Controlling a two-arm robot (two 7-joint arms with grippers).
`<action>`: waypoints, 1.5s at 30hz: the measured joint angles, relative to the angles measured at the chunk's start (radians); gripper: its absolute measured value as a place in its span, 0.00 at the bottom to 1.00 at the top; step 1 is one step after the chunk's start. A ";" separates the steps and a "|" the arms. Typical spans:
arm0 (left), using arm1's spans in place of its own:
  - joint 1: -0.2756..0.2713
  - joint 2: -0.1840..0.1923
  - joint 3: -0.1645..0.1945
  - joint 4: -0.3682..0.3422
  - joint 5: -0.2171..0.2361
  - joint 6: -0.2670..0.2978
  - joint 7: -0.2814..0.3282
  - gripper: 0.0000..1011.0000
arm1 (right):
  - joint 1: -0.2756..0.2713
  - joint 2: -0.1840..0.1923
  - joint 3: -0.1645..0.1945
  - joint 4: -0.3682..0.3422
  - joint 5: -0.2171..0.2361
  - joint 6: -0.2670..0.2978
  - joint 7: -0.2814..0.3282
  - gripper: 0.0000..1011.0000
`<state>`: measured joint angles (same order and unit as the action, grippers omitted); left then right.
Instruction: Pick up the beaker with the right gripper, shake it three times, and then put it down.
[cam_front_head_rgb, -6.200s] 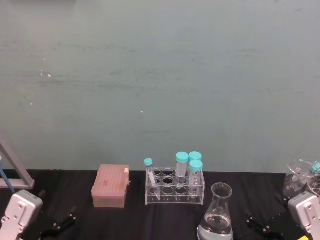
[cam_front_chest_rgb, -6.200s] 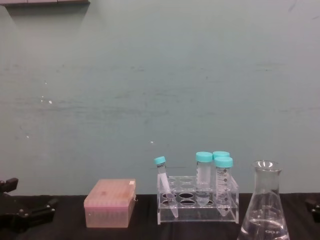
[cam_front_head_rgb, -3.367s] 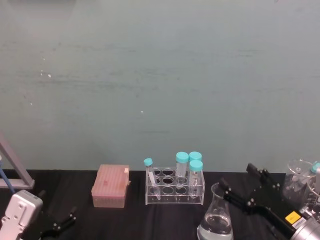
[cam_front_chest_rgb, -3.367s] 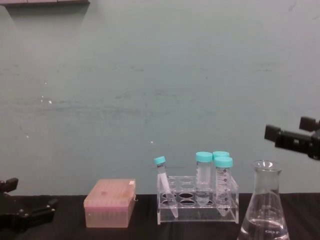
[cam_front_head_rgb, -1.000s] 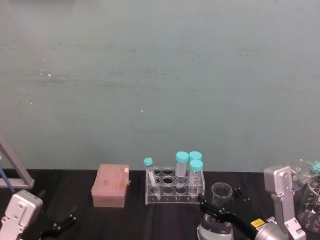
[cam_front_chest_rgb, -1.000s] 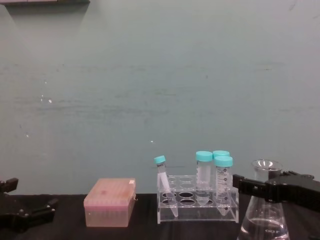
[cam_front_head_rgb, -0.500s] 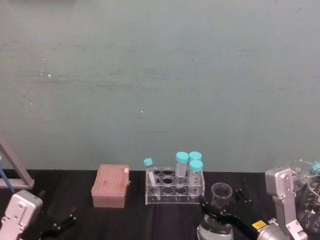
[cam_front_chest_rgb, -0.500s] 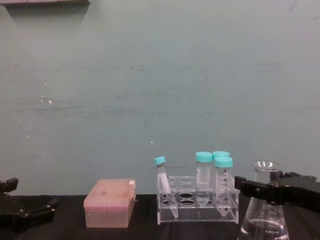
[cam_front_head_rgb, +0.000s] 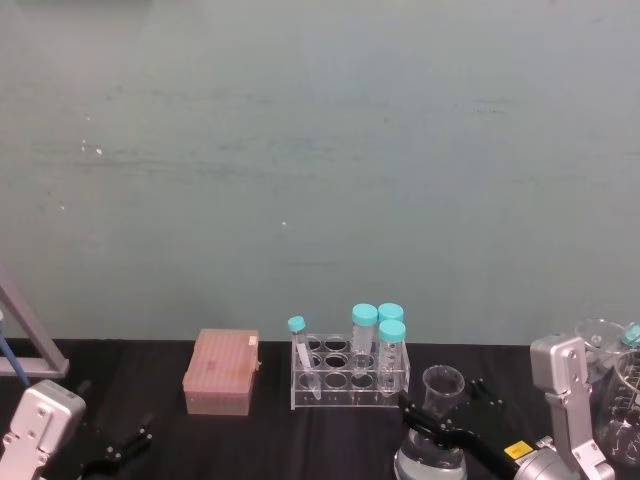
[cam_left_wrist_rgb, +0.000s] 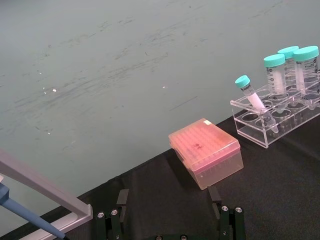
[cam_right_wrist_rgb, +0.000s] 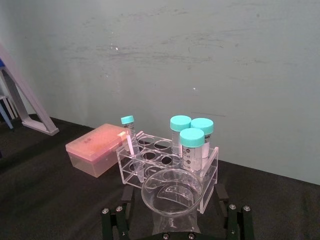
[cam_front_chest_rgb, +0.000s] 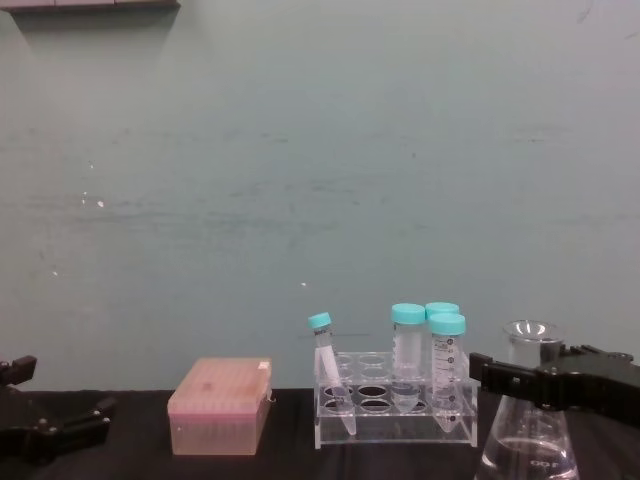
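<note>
Right end effector (cam_front_head_rgb: 437, 402) sits low at the near right of the worktop (cam_front_head_rgb: 300, 440). Its two black fingers are spread apart and straddle the narrow neck of the beaker (cam_front_chest_rgb: 527, 445), one on each side just under the flared rim, and do not look to be pressing the glass yet. That height seems well chosen: the neck is slim enough to clamp, and the flare above should keep the glass from sliding down during a shake. The beaker stands upright on the worktop with a little clear liquid pooled in its wide base, so the grasp looks lined up but not closed. Just beyond it to the left is the clear tube rack (cam_front_head_rgb: 350, 375) with its teal-capped tubes (cam_front_head_rgb: 365, 316), near enough that the lift probably wants to go straight up before any shaking. Farther left lies the pink tip box (cam_front_head_rgb: 221, 372). At the near left corner the left end effector (cam_front_head_rgb: 118, 450) rests parked, fingers apart, well clear of the work.
</note>
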<state>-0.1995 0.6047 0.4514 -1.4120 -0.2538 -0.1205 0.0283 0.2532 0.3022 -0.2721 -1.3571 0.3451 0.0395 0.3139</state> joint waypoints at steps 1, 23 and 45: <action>0.000 0.000 0.000 0.000 0.000 0.000 0.000 0.99 | 0.000 0.000 0.000 0.000 0.000 0.001 0.000 0.99; 0.000 0.000 0.000 0.000 0.000 0.000 0.000 0.99 | 0.000 0.000 -0.001 -0.001 0.002 0.003 -0.002 0.49; 0.000 0.000 0.000 0.000 0.000 0.000 0.000 0.99 | -0.005 0.010 0.003 -0.018 -0.001 0.020 0.006 0.45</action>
<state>-0.1995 0.6047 0.4514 -1.4120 -0.2539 -0.1205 0.0283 0.2483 0.3127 -0.2689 -1.3752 0.3436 0.0590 0.3198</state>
